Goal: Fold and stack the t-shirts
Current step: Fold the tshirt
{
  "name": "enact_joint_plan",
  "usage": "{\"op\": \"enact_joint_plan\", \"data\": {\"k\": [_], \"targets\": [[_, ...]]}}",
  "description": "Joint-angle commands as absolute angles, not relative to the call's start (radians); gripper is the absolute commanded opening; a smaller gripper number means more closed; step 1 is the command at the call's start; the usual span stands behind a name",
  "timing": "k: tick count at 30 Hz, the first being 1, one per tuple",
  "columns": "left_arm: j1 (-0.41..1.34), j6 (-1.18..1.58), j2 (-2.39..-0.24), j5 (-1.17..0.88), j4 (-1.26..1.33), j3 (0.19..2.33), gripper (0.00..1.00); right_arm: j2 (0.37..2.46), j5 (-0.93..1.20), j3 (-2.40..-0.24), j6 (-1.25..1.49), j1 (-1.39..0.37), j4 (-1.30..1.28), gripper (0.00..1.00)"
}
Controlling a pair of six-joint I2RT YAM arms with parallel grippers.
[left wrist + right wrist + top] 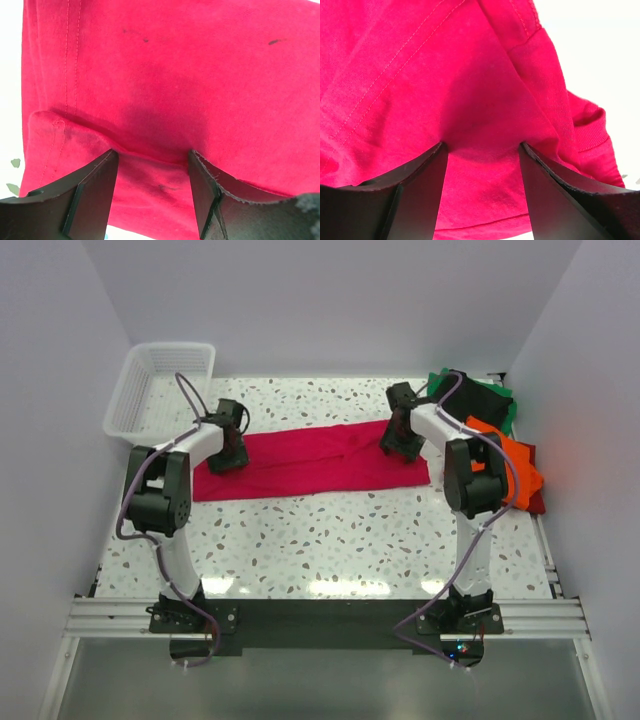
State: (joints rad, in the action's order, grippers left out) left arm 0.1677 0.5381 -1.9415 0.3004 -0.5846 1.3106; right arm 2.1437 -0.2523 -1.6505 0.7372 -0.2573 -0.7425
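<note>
The crimson shirt (320, 455) lies on the table (330, 530) as a long flat band that seems folded lengthwise, running left to right between the two arms. The left end effector (230, 448) stands on its left end and the right end effector (402, 438) on its right end. Both have their jaws apart, tips down on the cloth, with nothing pinched. The fold looks partway done. I judge the next move is to close on one end and carry it over to the other, which calls for catching every layer and keeping the edges square. The cloth is a soft matte knit with double-stitched hems, and it rucks a little at the right end. The orange shirt (510, 465), green shirt (497, 400) and black shirt (462, 388) wait heaped at the table's far right
</note>
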Motion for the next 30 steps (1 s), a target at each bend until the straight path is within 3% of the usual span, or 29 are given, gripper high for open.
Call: {"op": "enact_joint_plan", "data": {"k": [1, 30], "targets": [[0.184, 0.555, -1.914, 0.307, -0.673, 1.232, 0.63, 2.195, -0.262, -1.755, 0.671, -0.253, -0.756, 0.63], [0.394, 0.581, -1.594, 0.169, -0.839, 0.988, 0.63, 2.523, -0.206, -2.247, 0.528, -0.247, -0.862, 0.63]]}}
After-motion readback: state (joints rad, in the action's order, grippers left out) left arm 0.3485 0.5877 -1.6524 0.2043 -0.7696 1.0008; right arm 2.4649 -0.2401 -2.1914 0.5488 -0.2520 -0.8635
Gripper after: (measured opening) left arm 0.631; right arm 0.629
